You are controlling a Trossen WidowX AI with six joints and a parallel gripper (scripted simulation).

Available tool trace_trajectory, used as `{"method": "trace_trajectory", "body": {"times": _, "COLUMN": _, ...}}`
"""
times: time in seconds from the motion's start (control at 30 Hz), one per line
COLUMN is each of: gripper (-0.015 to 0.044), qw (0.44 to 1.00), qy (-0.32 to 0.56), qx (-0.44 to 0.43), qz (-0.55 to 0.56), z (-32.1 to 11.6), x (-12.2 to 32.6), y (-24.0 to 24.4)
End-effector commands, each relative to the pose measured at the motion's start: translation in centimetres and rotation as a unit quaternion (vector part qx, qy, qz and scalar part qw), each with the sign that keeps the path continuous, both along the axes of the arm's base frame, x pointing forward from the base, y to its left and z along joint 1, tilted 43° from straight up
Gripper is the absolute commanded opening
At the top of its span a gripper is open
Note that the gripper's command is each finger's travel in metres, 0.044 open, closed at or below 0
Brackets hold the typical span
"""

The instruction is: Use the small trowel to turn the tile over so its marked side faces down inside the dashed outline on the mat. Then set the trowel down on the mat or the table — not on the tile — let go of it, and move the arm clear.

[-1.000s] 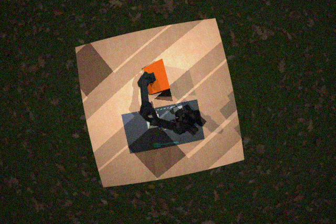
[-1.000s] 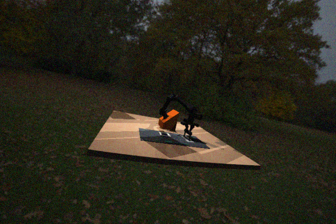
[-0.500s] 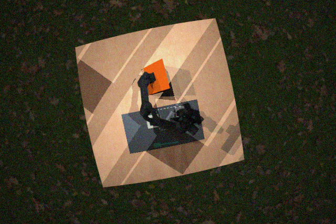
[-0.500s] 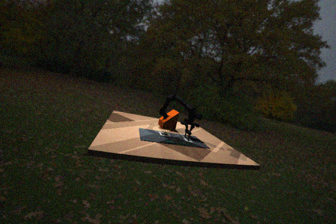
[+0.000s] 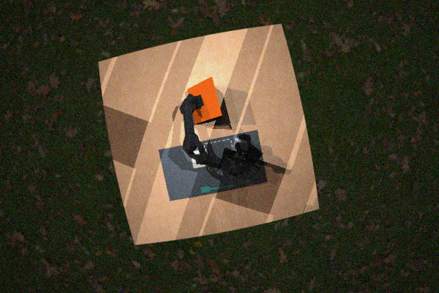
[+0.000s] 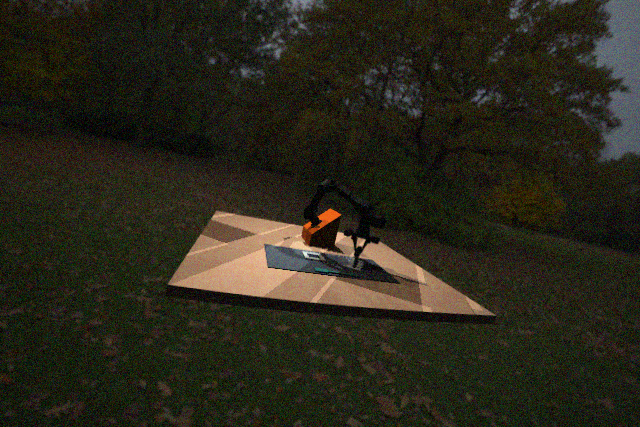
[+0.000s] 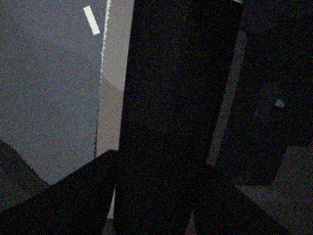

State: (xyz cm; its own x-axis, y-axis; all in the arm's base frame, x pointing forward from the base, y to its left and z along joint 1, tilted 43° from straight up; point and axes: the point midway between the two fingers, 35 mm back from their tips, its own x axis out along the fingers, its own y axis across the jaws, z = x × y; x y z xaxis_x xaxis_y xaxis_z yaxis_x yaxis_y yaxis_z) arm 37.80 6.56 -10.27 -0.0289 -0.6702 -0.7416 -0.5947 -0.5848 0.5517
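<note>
trowel (teal) on the mat, pincer pinching something dark, identity unclear

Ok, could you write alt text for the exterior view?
A black robot arm reaches down over a dark mat, its gripper shut on a dark object. An orange block stands behind the mat on a patterned tabletop, outdoors among trees.

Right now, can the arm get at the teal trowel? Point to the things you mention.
Probably, but not straight away: the gripper's fingers (image 5: pixel 243 145) (image 6: pixel 356 263) are shut on something I can't make out. The teal trowel (image 5: pixel 205 189) (image 6: pixel 323 270) lies on the mat (image 5: pixel 179 180) (image 6: pixel 281 258) (image 7: pixel 49 98), nothing visibly covering its blade.
</note>
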Motion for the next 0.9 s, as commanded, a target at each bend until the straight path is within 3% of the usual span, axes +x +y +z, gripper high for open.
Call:
{"method": "trace_trajectory", "body": {"times": 0.0, "gripper": 0.013, "qw": 0.997, "qy": -0.047, "qx": -0.001, "qz": -0.057, "z": -0.16, "x": -0.01, "y": -0.26}}
{"method": "trace_trajectory", "body": {"times": 0.47, "gripper": 0.013, "qw": 0.961, "qy": -0.183, "qx": -0.008, "qz": -0.208, "z": -0.16, "x": -0.01, "y": -0.26}}
{"method": "trace_trajectory", "body": {"times": 0.8, "gripper": 0.013, "qw": 0.958, "qy": -0.19, "qx": -0.008, "qz": -0.215, "z": -0.16, "x": -0.01, "y": -0.26}}
{"method": "trace_trajectory", "body": {"times": 0.87, "gripper": 0.0182, "qw": 0.958, "qy": -0.19, "qx": -0.008, "qz": -0.215, "z": -0.16, "x": -0.01, "y": -0.26}}
